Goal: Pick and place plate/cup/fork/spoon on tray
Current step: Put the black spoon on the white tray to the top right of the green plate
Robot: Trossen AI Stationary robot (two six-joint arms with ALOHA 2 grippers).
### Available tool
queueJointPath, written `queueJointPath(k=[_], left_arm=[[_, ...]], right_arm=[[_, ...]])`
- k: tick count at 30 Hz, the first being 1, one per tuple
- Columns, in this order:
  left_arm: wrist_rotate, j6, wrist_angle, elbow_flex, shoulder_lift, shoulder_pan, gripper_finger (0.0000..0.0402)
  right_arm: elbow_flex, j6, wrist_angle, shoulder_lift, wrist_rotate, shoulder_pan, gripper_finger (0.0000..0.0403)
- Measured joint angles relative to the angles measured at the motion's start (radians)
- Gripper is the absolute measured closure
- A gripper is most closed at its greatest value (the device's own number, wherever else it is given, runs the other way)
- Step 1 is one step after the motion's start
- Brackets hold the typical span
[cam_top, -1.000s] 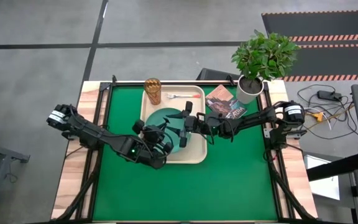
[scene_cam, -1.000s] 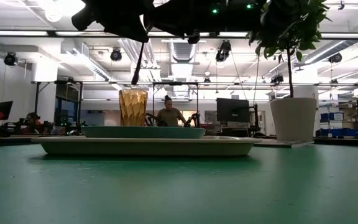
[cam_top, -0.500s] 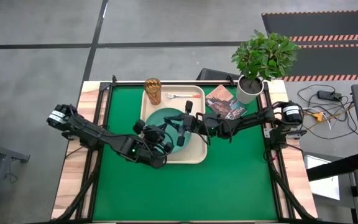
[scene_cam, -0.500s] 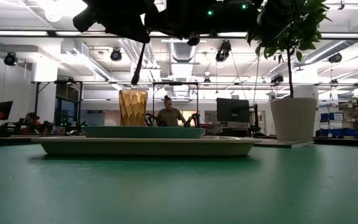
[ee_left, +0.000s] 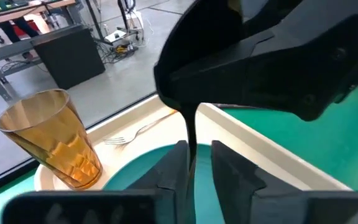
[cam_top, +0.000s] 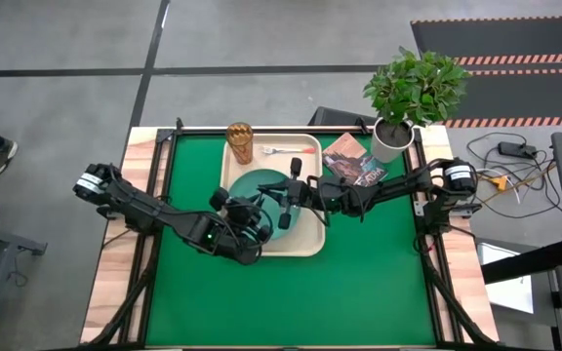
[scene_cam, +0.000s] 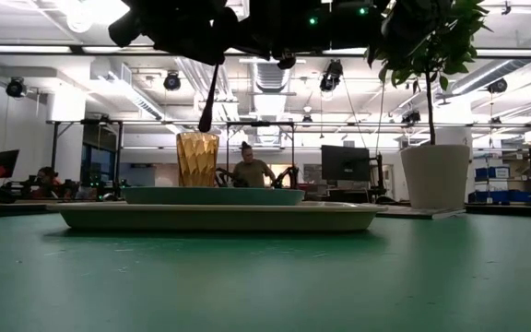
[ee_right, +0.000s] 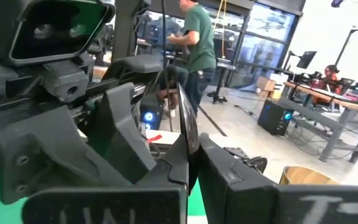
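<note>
The cream tray (cam_top: 310,245) lies at the far middle of the green table. The teal plate (cam_top: 250,184) lies on it, with the amber cup (cam_top: 239,142) and the pale fork (cam_top: 279,151) at its far end. Both grippers meet above the plate. The dark spoon (scene_cam: 209,97) hangs between them, clear of the plate. My right gripper (ee_right: 191,169) is shut on it. My left gripper (ee_left: 197,157) is slightly open; its fingers stand either side of the spoon's thin handle (ee_left: 192,134), with a gap on one side. My right gripper pinches the spoon between its two fingers, just below the oval bowl (ee_right: 186,121), which sticks out past the fingertips. It comes in from the table's right. The spoon is lifted clear, its free end (scene_cam: 204,123) hanging down above the plate. Whether my left gripper touches the handle, I cannot tell.
A white plant pot (cam_top: 390,142) with a leafy plant stands at the far right corner, with a magazine (cam_top: 355,164) lying next to the tray. Bare green table stretches along the near side. People show in the room behind (scene_cam: 250,170).
My right gripper has shut on the spoon above the plate. Both arms have stayed in place.
</note>
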Motion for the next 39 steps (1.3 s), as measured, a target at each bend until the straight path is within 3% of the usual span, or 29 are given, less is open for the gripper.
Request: queueJointPath(k=[6, 10, 16, 21, 25, 28, 36, 39], left_arm=[[0.079, 0.08, -0.001, 0.0, -0.01, 0.0, 0.0299], [0.143, 0.161, 0.0, 0.0, -0.045, -0.006, 0.0281], [0.241, 0.287, 0.003, -0.006, -0.12, -0.027, 0.0277], [0.275, 0.361, 0.065, -0.055, -0.179, -0.054, 0.0276], [0.485, 0.522, 0.321, -0.139, -0.222, -0.072, 0.0276], [0.594, 0.696, 0.647, -0.236, -0.244, -0.072, 0.0276], [0.568, 1.009, 1.438, -0.54, -0.217, -0.046, 0.0276], [0.574, 1.017, 1.586, -0.604, -0.179, -0.023, 0.0276]], right_arm=[[-0.001, -0.014, -0.073, -0.025, -0.004, 0.0, 0.0394], [0.018, -0.023, -0.215, -0.076, -0.004, 0.0, 0.0394], [0.164, -0.081, -0.746, -0.138, -0.143, -0.007, 0.0394], [0.296, -0.11, -1.104, -0.137, -0.162, -0.006, 0.0394], [0.313, -0.127, -1.194, -0.142, -0.168, -0.007, 0.0394], [0.305, -0.127, -1.192, -0.153, -0.218, -0.006, 0.0394], [0.288, -0.112, -1.17, -0.152, -0.244, 0.01, 0.0394], [0.288, -0.109, -1.15, -0.152, -0.254, 0.012, 0.0394]])
